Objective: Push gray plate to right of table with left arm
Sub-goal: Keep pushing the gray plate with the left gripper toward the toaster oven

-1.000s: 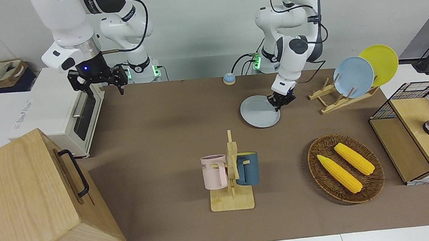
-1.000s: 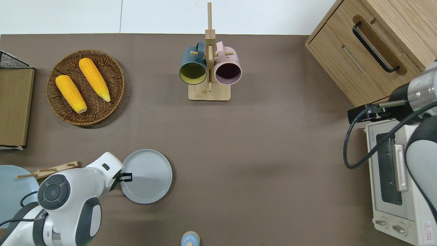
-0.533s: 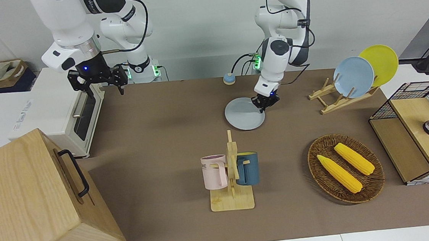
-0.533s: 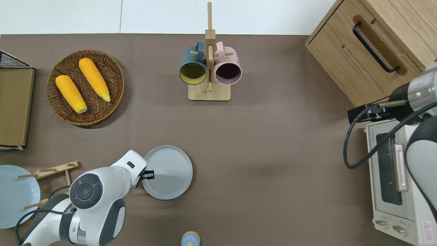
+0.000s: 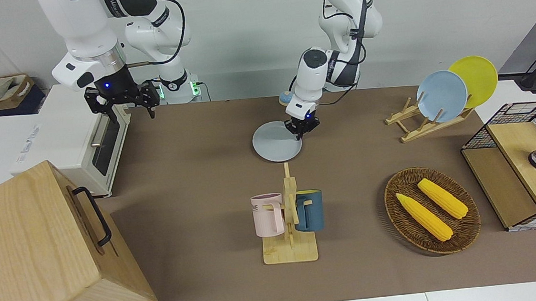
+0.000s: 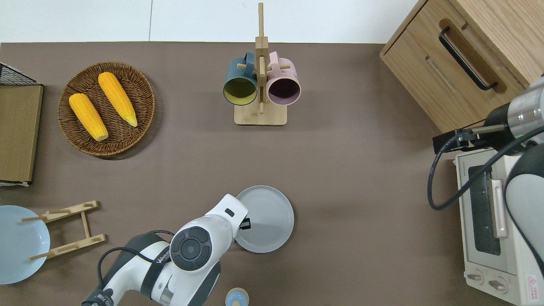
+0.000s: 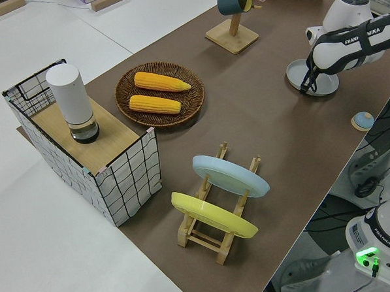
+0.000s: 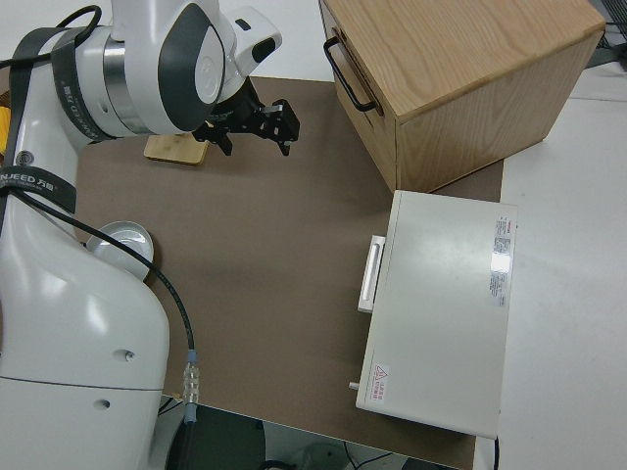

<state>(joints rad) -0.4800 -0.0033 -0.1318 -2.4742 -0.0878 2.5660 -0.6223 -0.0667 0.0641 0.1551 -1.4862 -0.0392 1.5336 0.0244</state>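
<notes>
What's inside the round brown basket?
Two yellow corn cobs lie side by side in the wicker basket. Its woven bottom shows around them; what is under the cobs is covered.

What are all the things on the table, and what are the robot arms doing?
gray plate: 1, pale gray, flat on the table, mid-table
mug rack: 1, wooden, farther from the robots than the gray plate
mugs: 2, dark blue and pink, hanging on the mug rack
basket: 1, brown wicker, toward the left arm's end
corn cobs: 2, yellow, in the basket
plate rack: 1, wooden, holding a sky-blue plate and a yellow plate
wooden cabinet: 1, toward the right arm's end
toaster oven: 1, white, beside the cabinet
left gripper: 1, black, at the gray plate's rim
right gripper: 1, black, parked
</notes>
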